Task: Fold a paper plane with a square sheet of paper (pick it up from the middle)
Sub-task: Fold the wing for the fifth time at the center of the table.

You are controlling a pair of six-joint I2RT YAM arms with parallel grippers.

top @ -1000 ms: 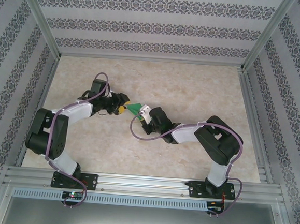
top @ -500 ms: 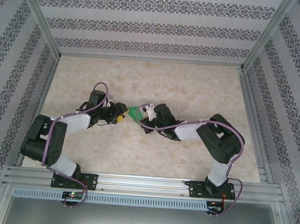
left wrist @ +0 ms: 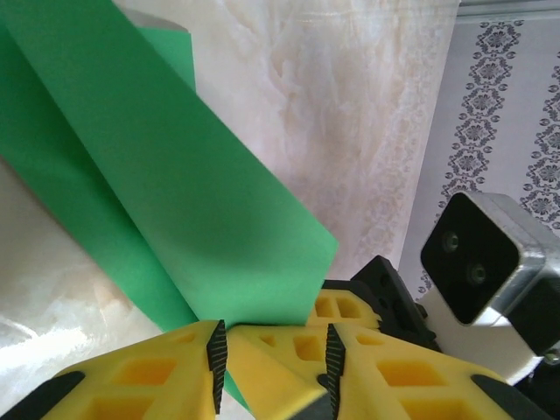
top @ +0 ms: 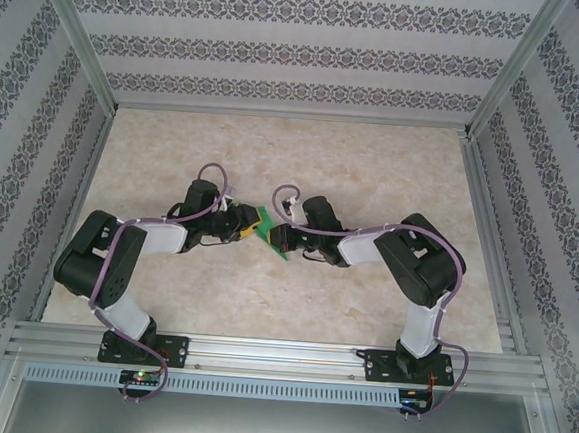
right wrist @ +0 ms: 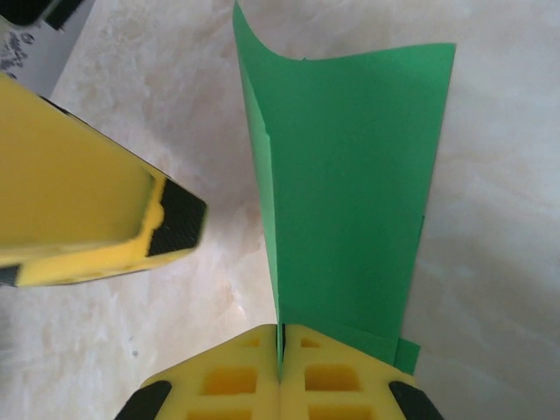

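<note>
The green sheet of paper (top: pixel 266 222) is folded over on itself into a long strip with creased layers (right wrist: pixel 350 175). It is held off the table at mid-table between both arms. My right gripper (right wrist: pixel 281 337) is shut on the strip's lower edge, fingers pressed flat together. My left gripper (left wrist: pixel 271 359) faces it, jaws apart. They straddle the right gripper's yellow fingertips (left wrist: pixel 271 385) and the paper's end (left wrist: pixel 175 192). One left finger (right wrist: pixel 114 219) shows beside the paper in the right wrist view. In the top view the left gripper (top: pixel 246 223) and right gripper (top: pixel 276 238) meet tip to tip.
The marble-patterned tabletop (top: pixel 373 173) is bounded by aluminium rails (top: pixel 259 350) and patterned walls. The right wrist's camera housing (left wrist: pixel 486 262) sits close to the left gripper. Purple cables loop over both arms.
Both arms have drawn in, and the grippers with the paper have shifted slightly nearer. The right wrist has turned. The left jaws have narrowed around the right fingertips.
</note>
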